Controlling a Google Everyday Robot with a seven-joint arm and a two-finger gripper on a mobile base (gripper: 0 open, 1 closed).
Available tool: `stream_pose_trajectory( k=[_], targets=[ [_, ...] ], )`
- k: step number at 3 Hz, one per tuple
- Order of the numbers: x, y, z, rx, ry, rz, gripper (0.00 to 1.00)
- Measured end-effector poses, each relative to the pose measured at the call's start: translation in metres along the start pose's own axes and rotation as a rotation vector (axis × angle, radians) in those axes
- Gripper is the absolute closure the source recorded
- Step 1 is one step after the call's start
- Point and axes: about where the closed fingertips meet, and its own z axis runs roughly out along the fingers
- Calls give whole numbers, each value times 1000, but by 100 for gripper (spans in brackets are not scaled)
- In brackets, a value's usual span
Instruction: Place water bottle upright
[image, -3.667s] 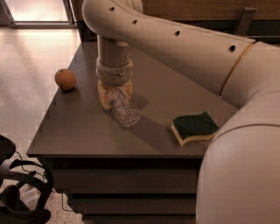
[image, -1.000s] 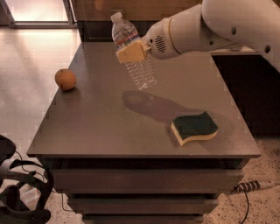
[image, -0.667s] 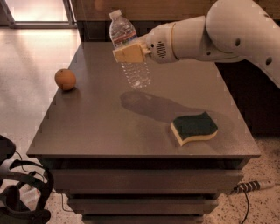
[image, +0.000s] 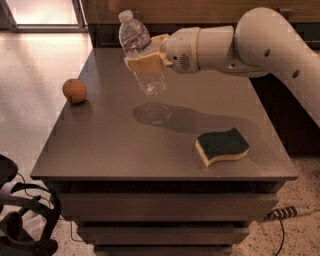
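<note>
Above the grey surface (image: 110, 140), the cream gripper (image: 145, 59) has its jaws clasped around the middle of a small clear ribbed plastic water bottle (image: 134, 36), held in air, white cap up, slightly tilted, probably for standing it between the round orange fruit (image: 74, 91) and the green-yellow sponge (image: 221, 146).

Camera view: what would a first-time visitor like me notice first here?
The big white arm reaches in from the right, its gripper holding a clear water bottle in the air above the grey table, cap up and tilted left. An orange sits near the table's left edge, a green-and-yellow sponge near its front right.
</note>
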Motion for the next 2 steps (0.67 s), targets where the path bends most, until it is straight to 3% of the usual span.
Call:
stream_pose_trajectory(
  k=[1,2],
  targets=[
    [4,7,9,-7,-55,-42,100],
    [4,7,9,-8,-55,-42,100]
  ],
)
